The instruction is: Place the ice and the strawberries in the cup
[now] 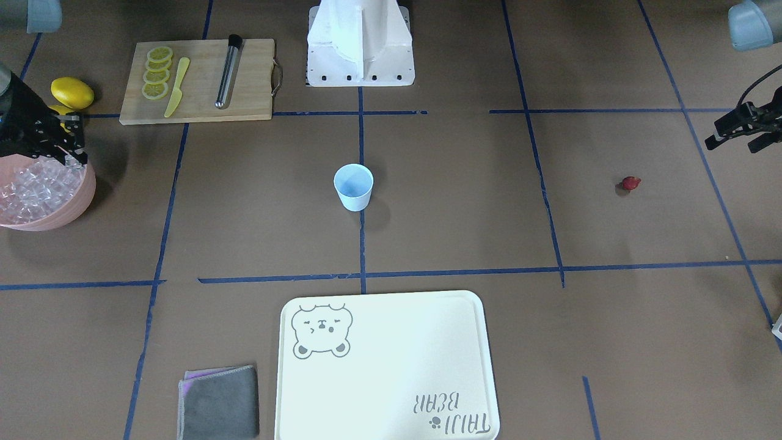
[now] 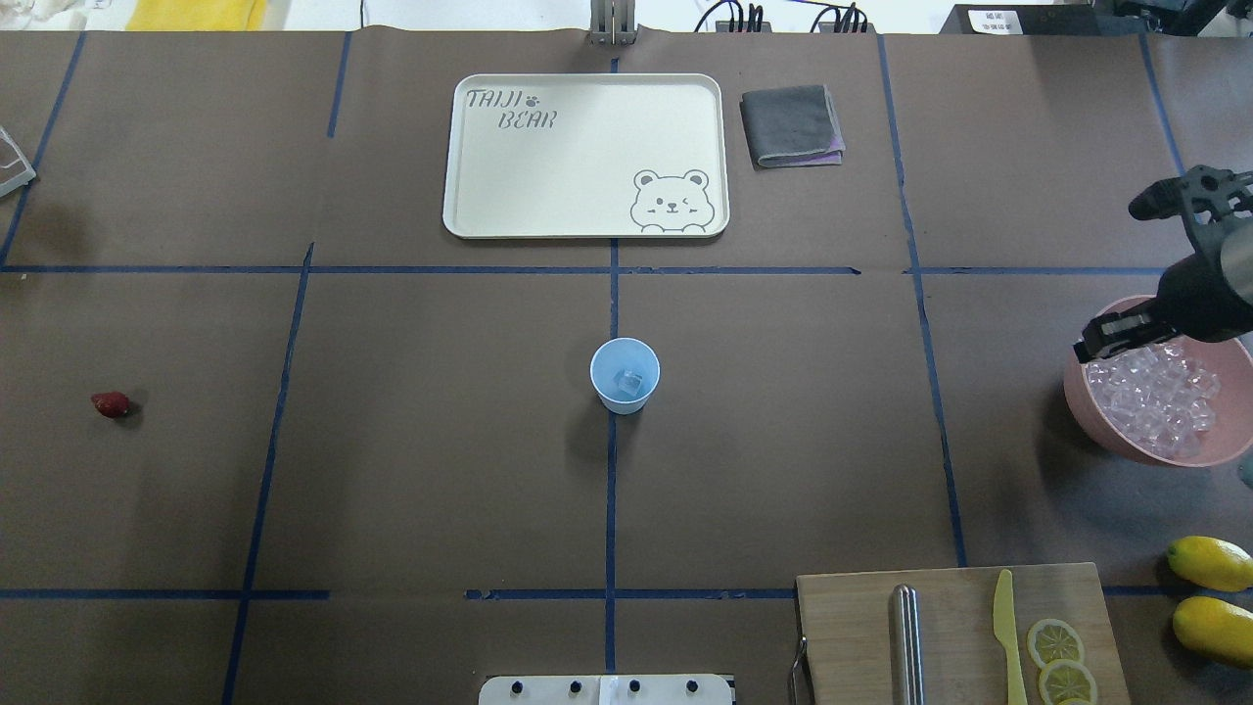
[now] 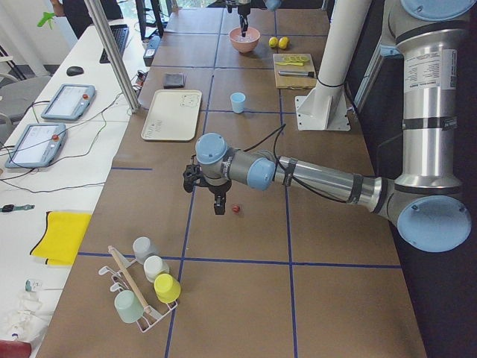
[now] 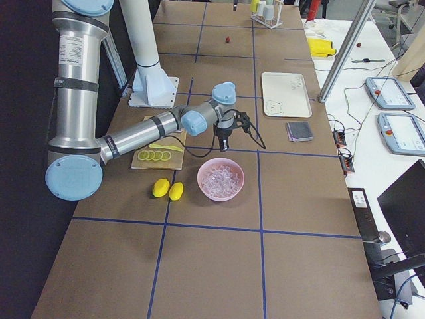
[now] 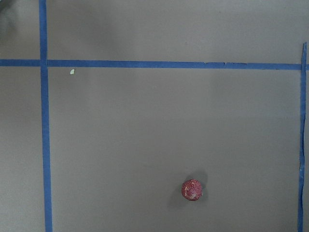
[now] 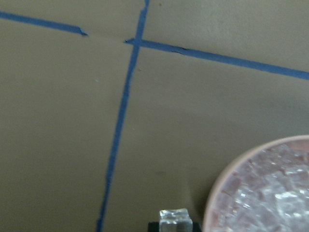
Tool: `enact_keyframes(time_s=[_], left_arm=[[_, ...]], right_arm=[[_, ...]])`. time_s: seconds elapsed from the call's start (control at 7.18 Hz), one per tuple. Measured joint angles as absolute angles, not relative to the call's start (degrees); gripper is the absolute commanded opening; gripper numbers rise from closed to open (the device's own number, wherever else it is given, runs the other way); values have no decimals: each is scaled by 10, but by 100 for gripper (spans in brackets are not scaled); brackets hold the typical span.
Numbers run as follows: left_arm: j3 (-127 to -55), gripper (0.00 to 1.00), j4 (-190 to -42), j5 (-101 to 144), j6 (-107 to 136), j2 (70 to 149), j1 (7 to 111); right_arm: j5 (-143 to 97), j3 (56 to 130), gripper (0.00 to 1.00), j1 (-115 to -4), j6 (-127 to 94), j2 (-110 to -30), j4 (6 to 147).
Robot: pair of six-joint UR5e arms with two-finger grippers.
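Note:
The pale-blue cup (image 2: pixel 625 375) stands at the table's centre, and the overhead view shows one ice cube (image 2: pixel 627 382) inside it. The pink bowl (image 2: pixel 1106 438) at the robot's right holds many clear ice cubes (image 2: pixel 1155 397). My right gripper (image 2: pixel 1101 343) hangs over the bowl's rim on the cup side, shut on one ice cube (image 6: pixel 175 218). The strawberry (image 2: pixel 111 403) lies alone far to the left and also shows in the left wrist view (image 5: pixel 192 190). My left gripper (image 1: pixel 733 142) hovers above and beside the strawberry, open and empty.
A wooden board (image 2: pixel 959 627) carries lemon slices (image 2: pixel 1055 643), a yellow knife (image 2: pixel 1006 632) and a metal rod (image 2: pixel 907 641). Two lemons (image 2: pixel 1210 561) lie beside it. A cream tray (image 2: pixel 587 157) and grey cloth (image 2: pixel 791 125) sit across the table. A cup rack (image 3: pixel 145 287) stands at the left end.

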State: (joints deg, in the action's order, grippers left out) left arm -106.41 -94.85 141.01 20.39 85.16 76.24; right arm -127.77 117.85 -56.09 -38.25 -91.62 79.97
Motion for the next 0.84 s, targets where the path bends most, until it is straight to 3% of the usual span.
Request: enact_keyframes(time_s=[0.42,0.84], left_arm=[[-1064,100,-949,1412,204,852,762],[-1064,100,-950,1413,203,847,762]], right_arm=[[-1262,1155,0,-454,-653,-734,801],[-1166,1043,0,-347,-815,-558,802]])
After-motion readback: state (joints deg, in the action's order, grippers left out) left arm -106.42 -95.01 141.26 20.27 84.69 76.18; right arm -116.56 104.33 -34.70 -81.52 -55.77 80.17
